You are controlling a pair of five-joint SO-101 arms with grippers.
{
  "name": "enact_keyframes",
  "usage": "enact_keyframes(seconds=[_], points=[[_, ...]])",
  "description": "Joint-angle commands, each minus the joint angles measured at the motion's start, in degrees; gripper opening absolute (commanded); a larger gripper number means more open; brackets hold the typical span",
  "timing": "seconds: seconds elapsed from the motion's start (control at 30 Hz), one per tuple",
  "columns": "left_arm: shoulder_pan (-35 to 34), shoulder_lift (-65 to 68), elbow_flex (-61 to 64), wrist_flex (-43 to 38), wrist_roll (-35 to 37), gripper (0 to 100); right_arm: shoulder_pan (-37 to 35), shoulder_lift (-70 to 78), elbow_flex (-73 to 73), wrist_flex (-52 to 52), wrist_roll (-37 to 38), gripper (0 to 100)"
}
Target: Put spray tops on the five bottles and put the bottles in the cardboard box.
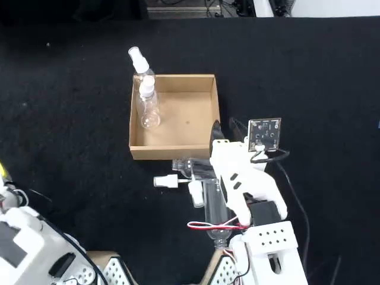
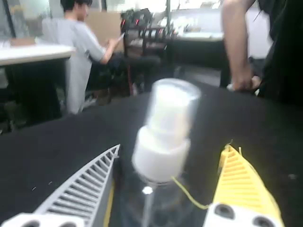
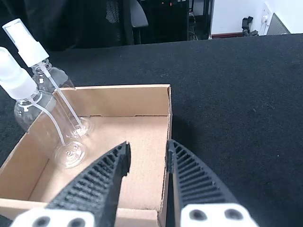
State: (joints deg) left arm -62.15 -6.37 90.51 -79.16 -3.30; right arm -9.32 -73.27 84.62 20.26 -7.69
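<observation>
Left gripper (image 2: 171,149) is open around a clear plastic bottle (image 2: 151,203) below its white spray top (image 2: 165,127), long axis upright. The cardboard box (image 1: 172,152) lies close by the right gripper, so the left is the farther arm. Right gripper (image 3: 147,144) hangs over the box's near corner, black ribbed fingers slightly parted, empty. Two capped bottles (image 1: 148,107) stand inside, and a loose bottle (image 1: 212,208) lies lengthwise before the box.
</observation>
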Motion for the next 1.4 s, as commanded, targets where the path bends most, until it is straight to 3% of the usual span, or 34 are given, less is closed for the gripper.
enact_keyframes(seconds=[0.0, 0.23, 0.4, 1.13, 1.37], points=[[-1.54, -11.87, -1.54, 13.01, 0.62, 30, 0.62, -1.36, -0.31, -1.93, 0.62, 10.3], [1.10, -28.57, -1.63, 39.30, 0.44, 30, 0.62, -1.36, -0.31, -1.93, 0.62, 10.3], [2.68, -34.81, -1.63, 49.49, 0.53, 30, 0.62, -1.36, -0.22, -1.93, 0.44, 10.3], [2.15, -26.90, -7.60, 49.67, -0.09, 30, 0.62, -1.36, -0.22, -1.85, 0.35, 10.3], [2.24, -26.20, -5.05, 43.16, -3.52, 30, 0.62, -1.36, -0.22, -1.85, 0.35, 10.3]])
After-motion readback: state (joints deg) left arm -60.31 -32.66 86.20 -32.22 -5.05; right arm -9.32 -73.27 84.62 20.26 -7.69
